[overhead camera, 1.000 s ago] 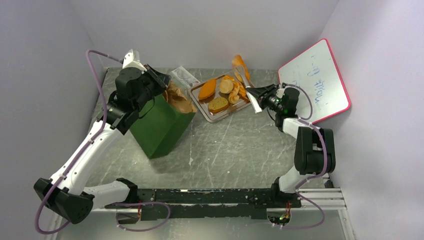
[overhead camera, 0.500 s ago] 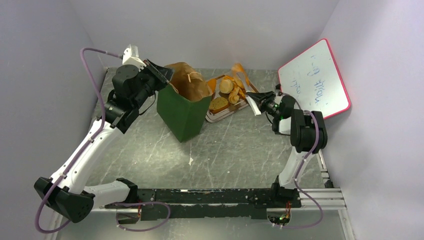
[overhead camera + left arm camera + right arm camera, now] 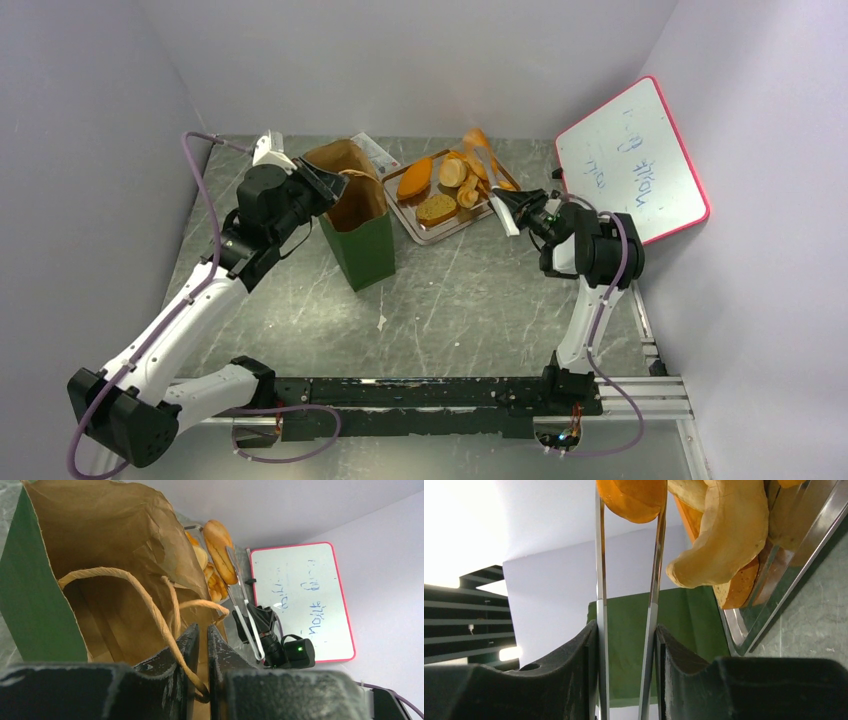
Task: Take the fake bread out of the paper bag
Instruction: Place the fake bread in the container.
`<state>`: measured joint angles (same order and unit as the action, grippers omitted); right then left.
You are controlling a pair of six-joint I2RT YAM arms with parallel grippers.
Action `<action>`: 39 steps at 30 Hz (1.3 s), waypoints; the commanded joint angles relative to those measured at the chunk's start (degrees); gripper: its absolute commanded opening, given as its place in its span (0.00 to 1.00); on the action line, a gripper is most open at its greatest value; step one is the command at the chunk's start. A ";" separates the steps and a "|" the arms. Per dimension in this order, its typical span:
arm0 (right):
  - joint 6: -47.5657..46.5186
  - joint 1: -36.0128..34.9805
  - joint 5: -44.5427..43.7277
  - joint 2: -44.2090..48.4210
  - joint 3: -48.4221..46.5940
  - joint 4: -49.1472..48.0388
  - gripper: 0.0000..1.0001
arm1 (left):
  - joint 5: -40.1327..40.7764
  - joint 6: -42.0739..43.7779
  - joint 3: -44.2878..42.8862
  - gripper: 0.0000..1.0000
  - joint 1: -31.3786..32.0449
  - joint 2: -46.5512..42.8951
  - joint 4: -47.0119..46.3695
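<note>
Your left gripper (image 3: 201,632) was pinched tight on a handle of the bag (image 3: 362,245); the bag stood upright. Your right gripper (image 3: 626,630) was narrowed on tongs (image 3: 600,555), whose tips clamped an orange loaf (image 3: 634,497) by the tray (image 3: 428,238), where more bread (image 3: 437,208) lay.

Soft even light; blown-out glare, right-wrist corner.

Paper bag (image 3: 365,250), earlier tipped, now upright
</note>
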<state>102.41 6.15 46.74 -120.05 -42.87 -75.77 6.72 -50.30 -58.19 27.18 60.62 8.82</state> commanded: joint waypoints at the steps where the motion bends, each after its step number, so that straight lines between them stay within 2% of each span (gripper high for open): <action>1: 4.10 1.16 -0.96 -1.10 1.15 -8.14 0.12 | -1.71 -0.66 -0.37 0.07 -0.29 -1.19 -2.44; 5: 2.80 0.69 -2.70 1.13 1.54 -5.89 0.16 | -1.80 -0.91 -0.43 0.07 -0.28 -1.37 -2.46; 11: -3.30 -0.97 -6.44 7.49 1.65 4.74 0.25 | -1.62 -1.02 -0.34 0.07 -0.28 -2.17 -2.14; 18: -4.50 -3.07 -8.69 9.07 0.33 10.10 0.30 | -1.67 -0.80 -0.44 0.07 -0.24 -2.93 -1.75; 39: -3.26 -6.15 -12.26 9.04 -0.19 14.11 0.41 | -1.89 -0.50 0.27 0.07 -0.28 -3.93 -2.17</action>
<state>99.42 0.40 35.22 -112.40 -41.74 -60.69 6.22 -51.03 -58.19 27.11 57.78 8.40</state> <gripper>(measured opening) 0.421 0.069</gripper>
